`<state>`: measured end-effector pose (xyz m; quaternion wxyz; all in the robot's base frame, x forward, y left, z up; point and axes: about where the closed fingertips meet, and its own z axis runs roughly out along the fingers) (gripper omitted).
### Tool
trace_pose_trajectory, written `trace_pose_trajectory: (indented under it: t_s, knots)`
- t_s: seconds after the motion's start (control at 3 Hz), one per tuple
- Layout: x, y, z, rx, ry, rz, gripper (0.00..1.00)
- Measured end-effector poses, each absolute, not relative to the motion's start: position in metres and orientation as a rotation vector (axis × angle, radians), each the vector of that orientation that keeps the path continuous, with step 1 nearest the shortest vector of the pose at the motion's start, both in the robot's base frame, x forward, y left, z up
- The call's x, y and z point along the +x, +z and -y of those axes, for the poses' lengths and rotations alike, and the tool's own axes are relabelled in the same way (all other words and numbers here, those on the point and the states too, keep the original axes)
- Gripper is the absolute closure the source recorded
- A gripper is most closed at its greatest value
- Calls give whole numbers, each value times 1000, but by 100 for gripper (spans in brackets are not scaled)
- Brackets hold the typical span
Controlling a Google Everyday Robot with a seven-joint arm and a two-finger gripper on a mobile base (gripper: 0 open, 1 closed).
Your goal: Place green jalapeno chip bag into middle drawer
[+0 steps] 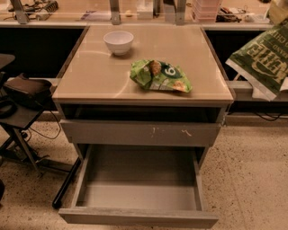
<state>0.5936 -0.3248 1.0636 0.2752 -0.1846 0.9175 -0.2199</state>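
Observation:
The green jalapeno chip bag, dark green with pale lettering, hangs in the air at the right edge, beside and to the right of the cabinet top. My gripper is at the top right corner, mostly cut off by the frame edge, holding the bag by its upper part. The middle drawer is pulled open at the bottom of the cabinet, with a plain front and a bare grey floor. It lies below and to the left of the bag.
A brighter green bag with a "6" logo and a white bowl sit on the beige cabinet top. A shut drawer front with pale scratches is above the open drawer. A dark chair stands at left.

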Motion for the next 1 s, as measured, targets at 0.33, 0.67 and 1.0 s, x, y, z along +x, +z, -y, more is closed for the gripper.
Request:
trace_pose_trajectory:
  t_s: [0.33,0.67,1.0]
  knots:
    - [594,1058,312,-495,-495,-2478,100]
    - [588,1051,335,-411,-455,-2548,100]
    - [548,993,388,-92,-330,-2798,100]
